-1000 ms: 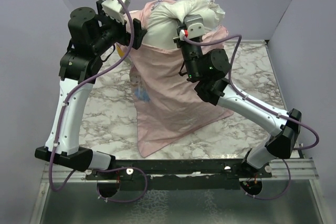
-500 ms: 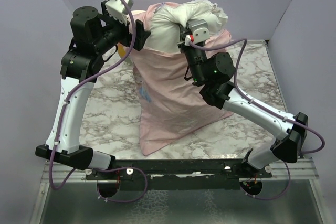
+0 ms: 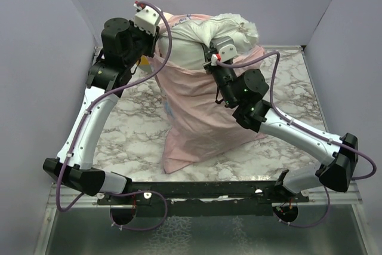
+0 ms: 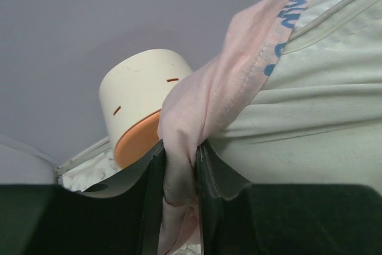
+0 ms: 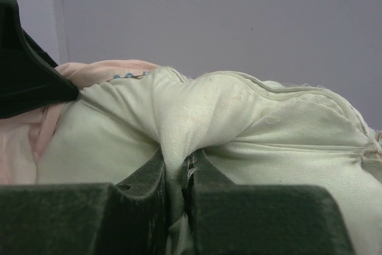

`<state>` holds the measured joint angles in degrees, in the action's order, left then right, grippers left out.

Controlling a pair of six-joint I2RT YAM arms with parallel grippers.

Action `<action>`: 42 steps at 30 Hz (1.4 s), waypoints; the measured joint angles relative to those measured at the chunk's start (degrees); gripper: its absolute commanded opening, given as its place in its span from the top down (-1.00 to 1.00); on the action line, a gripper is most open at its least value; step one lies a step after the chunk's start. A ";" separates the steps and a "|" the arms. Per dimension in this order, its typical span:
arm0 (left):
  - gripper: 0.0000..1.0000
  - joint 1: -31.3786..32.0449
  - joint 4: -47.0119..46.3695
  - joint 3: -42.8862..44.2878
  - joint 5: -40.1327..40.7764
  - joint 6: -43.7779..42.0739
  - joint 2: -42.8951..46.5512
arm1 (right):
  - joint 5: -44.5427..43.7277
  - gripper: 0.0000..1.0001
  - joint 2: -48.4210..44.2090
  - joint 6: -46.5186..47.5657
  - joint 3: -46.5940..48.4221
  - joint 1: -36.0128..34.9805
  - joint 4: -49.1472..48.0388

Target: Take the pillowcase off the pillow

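Note:
The pale pink pillowcase (image 3: 197,106) hangs down to the marble table like a sack, its mouth at the top. Out of that mouth bulges the off-white pillow (image 3: 200,31), held up in the air. My left gripper (image 3: 156,41) is at the left rim of the mouth. In the left wrist view it (image 4: 179,171) is shut on a bunched fold of the pillowcase (image 4: 221,88), beside the pillow (image 4: 322,117). My right gripper (image 3: 210,46) is shut on a pinch of the pillow's cloth (image 5: 268,135), its jaws (image 5: 176,171) tight around the fold. Pink pillowcase rim (image 5: 101,70) shows at the left there.
A cream-and-orange round unit (image 4: 140,100) stands behind the left gripper near the back wall. Purple walls close in the marble table (image 3: 125,129) on the left, back and right. A black rail (image 3: 203,189) carries both arm bases at the near edge.
My left gripper has moved right to the pillowcase's rim and closed on it. The right arm, still gripping the pillow, has moved down and slightly toward the near edge.

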<state>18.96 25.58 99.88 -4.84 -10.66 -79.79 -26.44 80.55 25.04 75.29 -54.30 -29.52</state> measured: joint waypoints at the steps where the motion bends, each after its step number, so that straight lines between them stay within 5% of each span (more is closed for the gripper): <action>1: 0.53 0.20 -1.14 -1.33 1.29 -0.87 0.46 | 0.15 0.98 -0.31 -0.13 -0.55 0.00 0.02; 20: 0.58 0.13 -10.51 -5.86 15.58 -2.16 7.45 | -0.28 0.98 -10.60 -3.82 -7.72 -0.17 -1.25; 25: 0.63 0.00 -7.30 -7.61 11.02 1.66 7.74 | -1.88 0.98 -15.28 -6.88 -10.03 -0.17 -1.57; 29: 0.62 -0.17 -2.80 -14.56 -0.33 3.52 9.11 | -5.09 0.98 -18.45 -7.48 -11.41 0.31 -2.95; 31: 0.40 0.11 0.35 -18.75 -6.82 2.97 9.62 | -6.75 0.98 -19.12 -7.67 -11.89 1.36 -3.56; 36: -0.63 3.82 10.03 -26.60 -17.77 -3.54 9.77 | -9.22 0.98 -19.30 -9.70 -12.04 4.76 -3.30; 42: -0.98 4.13 18.47 -20.33 -20.37 -6.56 10.86 | -9.11 0.98 -19.15 -11.87 -11.19 5.09 -3.06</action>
<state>23.09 44.05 79.55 -25.21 -17.21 -68.93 -35.55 61.41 13.17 64.10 -49.21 -32.58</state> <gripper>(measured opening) 0.928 0.058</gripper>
